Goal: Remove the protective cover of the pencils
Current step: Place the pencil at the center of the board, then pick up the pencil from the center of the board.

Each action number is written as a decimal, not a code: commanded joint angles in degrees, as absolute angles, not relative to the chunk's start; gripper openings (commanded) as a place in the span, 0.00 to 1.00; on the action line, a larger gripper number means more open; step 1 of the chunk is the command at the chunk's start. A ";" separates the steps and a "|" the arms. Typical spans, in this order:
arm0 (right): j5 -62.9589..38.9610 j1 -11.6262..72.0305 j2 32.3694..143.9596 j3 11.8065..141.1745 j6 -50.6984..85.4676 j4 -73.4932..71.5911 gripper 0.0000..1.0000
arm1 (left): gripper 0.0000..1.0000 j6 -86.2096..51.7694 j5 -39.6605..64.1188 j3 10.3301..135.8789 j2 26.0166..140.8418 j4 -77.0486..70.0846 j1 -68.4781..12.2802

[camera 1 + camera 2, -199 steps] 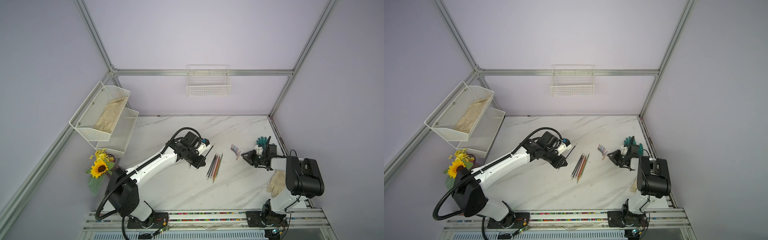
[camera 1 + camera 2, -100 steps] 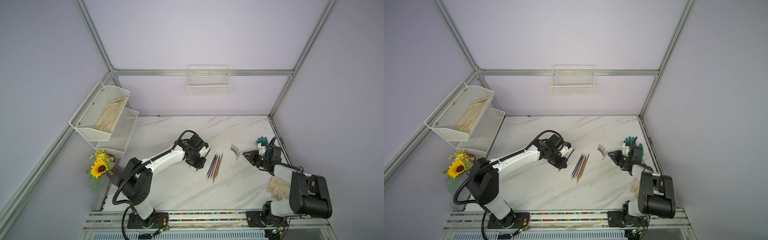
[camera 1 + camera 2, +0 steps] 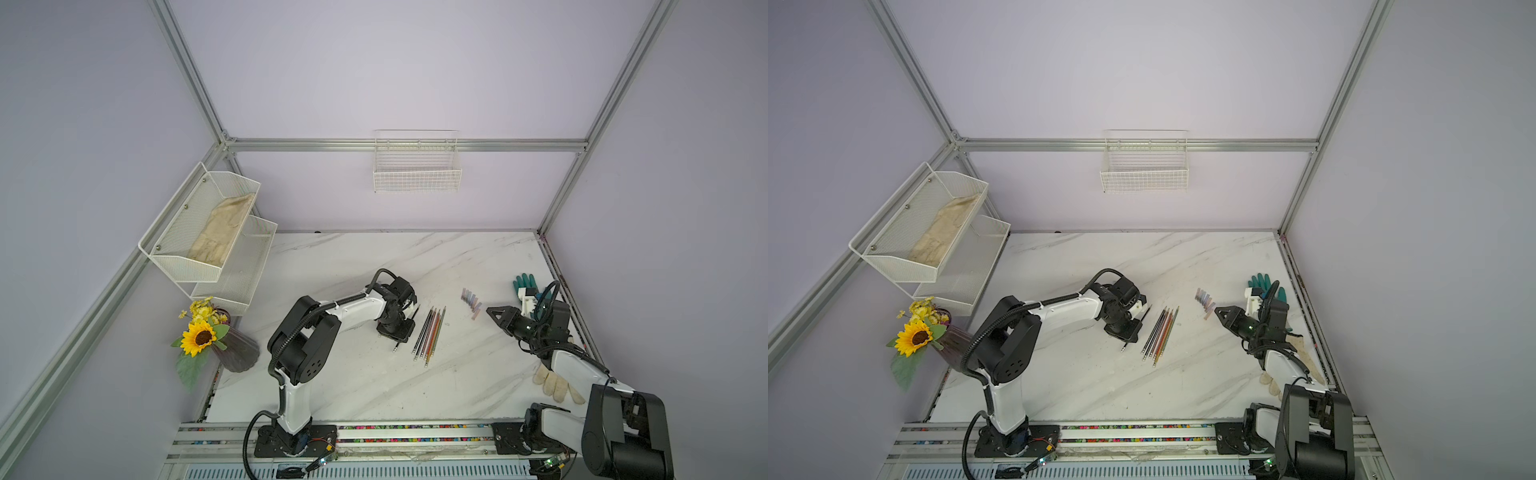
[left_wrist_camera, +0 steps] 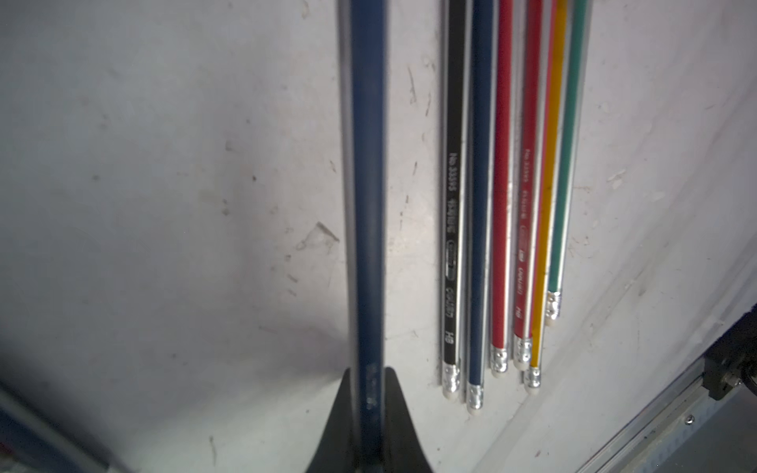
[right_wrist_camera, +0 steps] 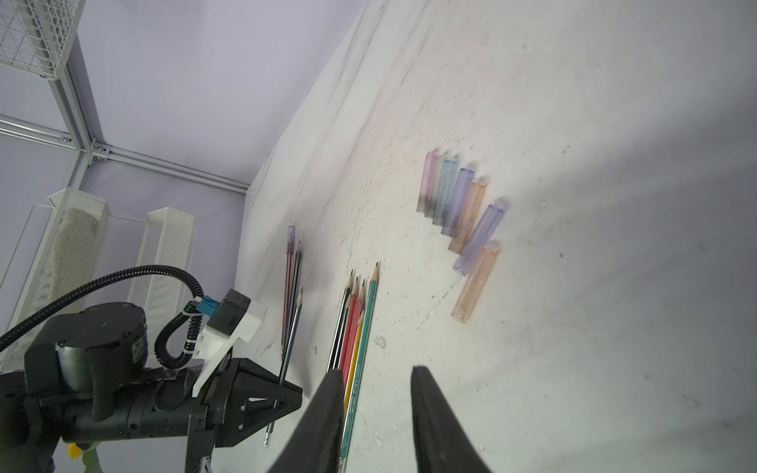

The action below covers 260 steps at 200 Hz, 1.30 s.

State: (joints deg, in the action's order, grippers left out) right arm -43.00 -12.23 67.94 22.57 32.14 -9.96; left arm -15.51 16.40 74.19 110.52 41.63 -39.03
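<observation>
Where legible, "HB" on the black pencil (image 4: 452, 245); left tool (image 4: 368, 372) tight on a blue pencil (image 4: 366, 184), right tool (image 5: 375, 370) agape.

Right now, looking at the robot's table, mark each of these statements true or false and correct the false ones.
1. The left hand is shut on a dark blue pencil. True.
2. The right hand is shut on a pencil. False: it is open and empty.
3. The loose covers lie in a bowl. False: they lie on the table.
4. The row of pencils on the table has bare tips. True.
</observation>
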 commanded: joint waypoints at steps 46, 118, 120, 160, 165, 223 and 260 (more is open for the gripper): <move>-43.76 -12.08 66.82 21.63 31.20 -12.52 0.33 | 0.14 -17.49 16.34 79.39 110.60 40.17 -38.85; -42.36 -12.11 64.80 21.28 31.10 -11.91 0.33 | 0.16 -18.27 16.79 79.88 110.23 39.66 -38.85; -42.36 -12.12 64.91 21.27 31.11 -11.94 0.33 | 0.16 -18.21 16.85 79.82 110.11 39.67 -38.85; -42.45 -12.09 65.13 21.21 31.12 -12.04 0.33 | 0.16 -18.20 15.78 79.19 108.07 39.69 -38.85; -42.45 -12.12 65.13 21.25 31.11 -12.09 0.33 | 0.16 -18.25 15.25 78.97 107.70 39.77 -38.85; -42.60 -12.06 64.92 20.95 31.37 -12.39 0.34 | 0.17 -20.59 4.60 76.59 103.88 40.60 -35.80; -42.69 -12.12 64.69 20.83 31.46 -12.66 0.34 | 0.23 -21.90 -5.23 76.16 101.69 42.40 -34.39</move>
State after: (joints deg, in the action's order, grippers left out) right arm -42.92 -12.21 65.45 21.41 32.05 -10.90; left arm -20.05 3.42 74.81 104.62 41.12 -35.24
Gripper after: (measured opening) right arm 0.340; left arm 0.200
